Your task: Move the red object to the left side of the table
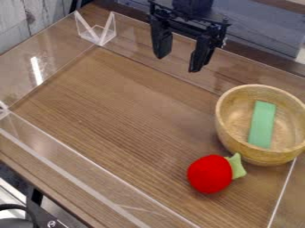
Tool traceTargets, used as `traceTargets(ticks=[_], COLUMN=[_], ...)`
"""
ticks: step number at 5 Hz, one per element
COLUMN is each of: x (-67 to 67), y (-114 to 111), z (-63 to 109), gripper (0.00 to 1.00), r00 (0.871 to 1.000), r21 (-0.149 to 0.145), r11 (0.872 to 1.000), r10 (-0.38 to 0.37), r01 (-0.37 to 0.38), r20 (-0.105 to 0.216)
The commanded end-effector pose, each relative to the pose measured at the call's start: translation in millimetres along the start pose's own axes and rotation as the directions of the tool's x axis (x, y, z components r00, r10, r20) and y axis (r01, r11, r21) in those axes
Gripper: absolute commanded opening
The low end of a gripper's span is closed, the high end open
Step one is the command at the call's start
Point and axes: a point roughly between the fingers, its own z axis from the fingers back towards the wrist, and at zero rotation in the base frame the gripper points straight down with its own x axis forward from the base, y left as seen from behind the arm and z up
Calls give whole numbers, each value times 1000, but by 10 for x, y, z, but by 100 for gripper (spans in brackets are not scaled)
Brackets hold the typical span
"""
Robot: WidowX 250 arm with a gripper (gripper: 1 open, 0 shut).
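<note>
While the red object (211, 174) lies on the table (113, 111) close to the near edge, toward the near right corner, it rests on its side with its pale green leafy tip pointing right. It is round, soft-looking and evenly red, smaller than the bowl beside it. That wooden bowl (229, 132) stands just behind and to the right of it, against the right edge; the leafy tip looks to reach the bowl's outer wall, though the view is too coarse to be sure they touch. Inside the bowl a flat green block (262, 123) lies lengthwise, leaning along the bottom.

Over the far edge of the table, well apart from the red object, the black arm hangs with its gripper (179, 55) pointing straight down. Its fingers are spread wide, with clear space between them, and they pinch nothing and touch nothing; the tips hover above the wood.

Low clear acrylic walls (48, 147) run along the table's edges, and a small clear folded piece (95, 28) stands at the far left corner.
</note>
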Motion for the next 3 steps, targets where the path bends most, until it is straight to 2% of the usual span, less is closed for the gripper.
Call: traceTargets(ticks=[1,2,3], x=[-80,-283,-464], y=[-58,-260,-493], z=[-117,-265,-366], gripper=[100,100,100], r00=[997,969,913], r21=[-10,-23,-20], r11=[998,971,914], r10=[-68,-240,-405], r01=[68,239,405], r20=[-30,-52,-36])
